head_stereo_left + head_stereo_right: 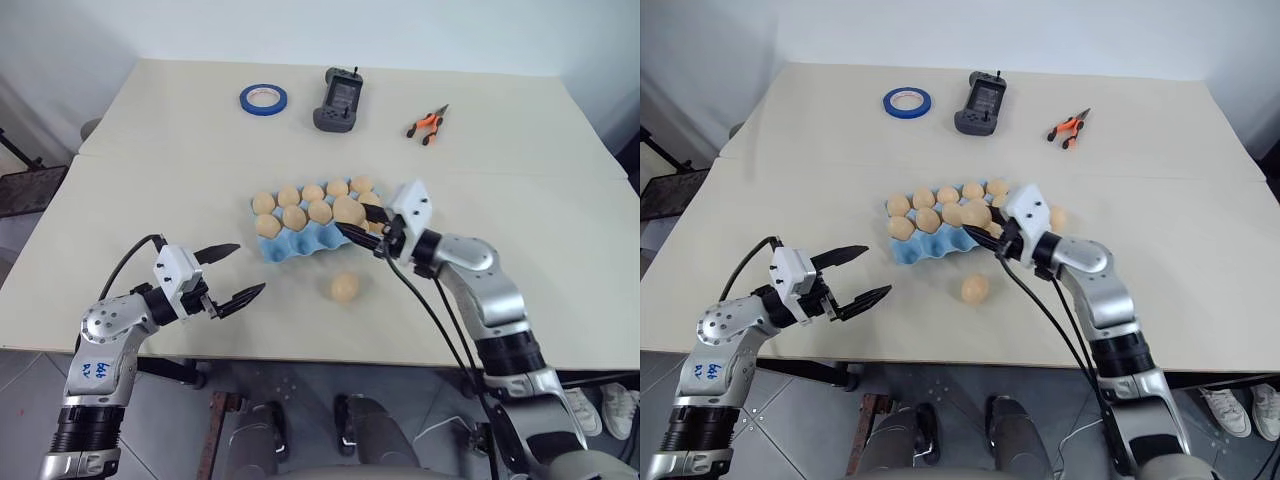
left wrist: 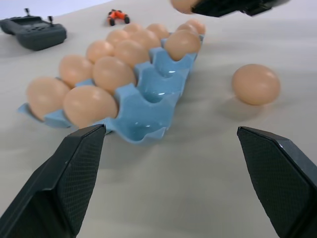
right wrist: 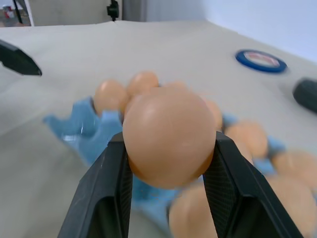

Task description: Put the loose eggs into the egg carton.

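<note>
The right claw is clamped on one egg, holding it above the light blue egg carton, which sits mid-desk with most cups filled. A loose egg lies on the desk just off the carton's near side; another lies beside its right end. The left claw hangs with fingers apart over the desk's front-left area.
</note>
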Tool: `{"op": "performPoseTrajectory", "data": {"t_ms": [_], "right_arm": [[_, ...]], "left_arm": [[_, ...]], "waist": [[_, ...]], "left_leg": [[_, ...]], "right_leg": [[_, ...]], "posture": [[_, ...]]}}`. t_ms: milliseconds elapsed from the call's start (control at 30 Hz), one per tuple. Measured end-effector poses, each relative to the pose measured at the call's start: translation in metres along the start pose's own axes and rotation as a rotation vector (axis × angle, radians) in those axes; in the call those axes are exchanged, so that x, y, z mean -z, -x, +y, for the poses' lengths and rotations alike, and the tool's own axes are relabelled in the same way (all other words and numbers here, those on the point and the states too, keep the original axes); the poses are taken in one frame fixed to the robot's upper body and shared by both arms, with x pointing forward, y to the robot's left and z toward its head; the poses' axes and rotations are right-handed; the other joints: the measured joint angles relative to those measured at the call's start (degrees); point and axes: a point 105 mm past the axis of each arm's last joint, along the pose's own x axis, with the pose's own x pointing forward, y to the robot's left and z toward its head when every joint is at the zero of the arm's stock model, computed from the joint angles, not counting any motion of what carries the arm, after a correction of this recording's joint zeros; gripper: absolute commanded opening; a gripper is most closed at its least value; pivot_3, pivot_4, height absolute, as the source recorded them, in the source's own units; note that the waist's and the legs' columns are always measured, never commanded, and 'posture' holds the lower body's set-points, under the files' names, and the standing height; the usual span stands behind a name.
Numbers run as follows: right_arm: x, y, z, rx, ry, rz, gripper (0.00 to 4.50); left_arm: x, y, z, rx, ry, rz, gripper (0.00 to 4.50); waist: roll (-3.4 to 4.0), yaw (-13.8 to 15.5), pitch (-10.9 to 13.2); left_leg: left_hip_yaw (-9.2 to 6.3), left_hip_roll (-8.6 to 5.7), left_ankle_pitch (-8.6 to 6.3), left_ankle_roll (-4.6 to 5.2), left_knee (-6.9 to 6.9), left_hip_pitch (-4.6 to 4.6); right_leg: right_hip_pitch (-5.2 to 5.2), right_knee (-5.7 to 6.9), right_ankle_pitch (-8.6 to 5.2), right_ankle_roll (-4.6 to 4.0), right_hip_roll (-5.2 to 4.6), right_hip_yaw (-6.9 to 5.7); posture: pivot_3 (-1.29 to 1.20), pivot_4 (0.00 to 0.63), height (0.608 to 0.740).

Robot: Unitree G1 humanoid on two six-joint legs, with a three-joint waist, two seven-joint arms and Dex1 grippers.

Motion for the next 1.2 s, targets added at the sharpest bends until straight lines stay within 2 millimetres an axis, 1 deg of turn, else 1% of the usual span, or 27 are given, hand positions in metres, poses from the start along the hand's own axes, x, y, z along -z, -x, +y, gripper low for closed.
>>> {"op": "performPoseTrajectory", "data": {"t_ms": [67,100,167,333,367,433,567,633,667,733,767,833,933,1033,1200], "right_arm": [[0.007,-0.007,0.004,-0.021,-0.008,0.019,1.84],[0.010,-0.008,0.007,-0.029,-0.017,0.024,2.06],[0.013,-0.011,0.011,-0.047,-0.025,0.031,2.53],[0.013,-0.011,0.012,-0.055,-0.027,0.031,4.27],[0.013,-0.010,0.012,-0.050,-0.028,0.027,4.42],[0.011,-0.006,0.008,-0.033,-0.024,0.021,4.42],[0.013,0.026,-0.009,0.060,0.002,-0.011,4.42],[0.020,0.053,-0.021,0.141,0.003,-0.017,4.42],[0.024,0.060,-0.024,0.166,0.000,-0.011,4.42],[0.033,0.082,-0.030,0.237,-0.005,0.002,4.42],[0.039,0.096,-0.035,0.293,-0.010,0.008,4.42],[0.048,0.119,-0.041,0.384,-0.026,0.020,4.42],[0.054,0.143,-0.047,0.483,-0.029,0.022,4.42],[0.063,0.161,-0.047,0.545,-0.035,0.043,4.42],[0.073,0.168,-0.046,0.570,-0.047,0.060,4.42]], "left_arm": [[-0.001,0.000,0.000,-0.003,-0.004,-0.001,4.50],[-0.001,0.000,0.000,-0.005,-0.003,-0.001,4.50],[-0.001,0.001,-0.001,-0.010,0.000,0.002,4.50],[-0.003,0.001,-0.003,-0.009,-0.006,0.000,4.50],[-0.004,0.001,-0.003,-0.006,-0.009,-0.001,4.50],[-0.004,0.001,-0.003,-0.006,-0.006,0.001,4.50],[-0.006,-0.001,-0.002,-0.003,-0.004,0.002,4.50],[-0.009,-0.004,-0.001,0.011,0.014,-0.006,4.50],[-0.009,-0.004,-0.001,0.017,0.021,-0.008,4.50],[-0.011,-0.008,-0.002,0.038,0.023,-0.011,4.50],[-0.013,-0.011,-0.003,0.048,0.022,-0.017,4.50],[-0.017,-0.017,-0.003,0.067,0.014,-0.032,4.50],[-0.023,-0.028,-0.006,0.107,0.002,-0.059,4.50],[-0.021,-0.037,-0.005,0.124,0.003,-0.061,4.50],[-0.018,-0.043,-0.001,0.135,-0.012,-0.049,4.50]], "waist": [[0.00,-0.1,0.0],[0.00,-0.1,0.0],[0.00,-0.3,0.0],[0.00,-0.4,0.0],[0.00,-0.4,0.0],[0.00,-0.4,0.0],[0.00,0.1,0.0],[-0.01,0.3,0.0],[0.00,0.4,0.0],[-0.01,0.5,0.0],[0.00,0.8,0.0],[0.00,0.8,0.0],[0.00,0.9,0.0],[0.02,0.9,0.0],[0.02,0.9,0.0]], "left_leg": [[0.03,0.00,0.00,0.00,-0.14,0.00],[0.04,0.00,0.00,0.00,-0.18,0.01],[0.05,0.00,0.01,-0.01,-0.28,0.00],[0.03,0.01,0.03,-0.08,-0.42,0.01],[0.03,0.02,0.04,-0.09,-0.44,0.02],[0.03,0.02,0.06,-0.11,-0.44,0.03],[-0.05,0.00,0.06,-0.11,-0.45,0.01],[-0.04,-0.01,0.05,-0.10,-0.48,0.01],[-0.03,-0.02,0.05,-0.09,-0.48,0.01],[-0.03,-0.02,0.04,-0.09,-0.50,0.02],[-0.03,-0.02,0.05,-0.09,-0.50,0.02],[-0.03,0.00,0.06,-0.11,-0.49,0.04],[-0.03,0.00,0.08,-0.13,-0.44,0.08],[-0.02,0.01,0.09,-0.12,-0.38,0.10],[-0.02,0.01,0.09,-0.09,-0.23,0.10]], "right_leg": [[-0.01,-0.09,0.01,0.01,-0.01,0.01],[-0.01,-0.10,0.04,0.07,0.00,0.00],[-0.06,-0.10,0.13,0.24,0.00,-0.03],[-0.11,-0.10,0.15,0.28,0.02,-0.12],[-0.11,-0.10,0.15,0.28,0.02,-0.12],[-0.11,-0.10,0.15,0.28,0.03,-0.14],[-0.03,-0.27,0.14,0.26,0.02,-0.22],[0.02,-0.37,0.14,0.26,0.01,-0.20],[0.03,-0.37,0.14,0.27,0.01,-0.19],[0.03,-0.38,0.15,0.27,0.01,-0.19],[0.02,-0.37,0.15,0.27,0.03,-0.20],[0.01,-0.34,0.15,0.28,0.07,-0.18],[0.04,-0.31,0.15,0.27,0.12,-0.15],[0.08,-0.30,0.15,0.28,0.14,-0.12],[0.10,-0.21,0.15,0.28,0.15,-0.12]], "posture": [[0.00,0.150,0.740],[0.00,0.150,0.740],[0.00,0.150,0.740],[0.00,0.150,0.740],[0.00,0.150,0.740],[0.00,0.150,0.740],[0.00,0.150,0.740],[0.00,0.150,0.740],[0.00,0.150,0.740],[0.00,0.150,0.740],[0.00,0.150,0.740],[0.00,0.150,0.740],[0.00,0.150,0.740],[0.00,0.150,0.740],[0.00,0.150,0.740]]}}
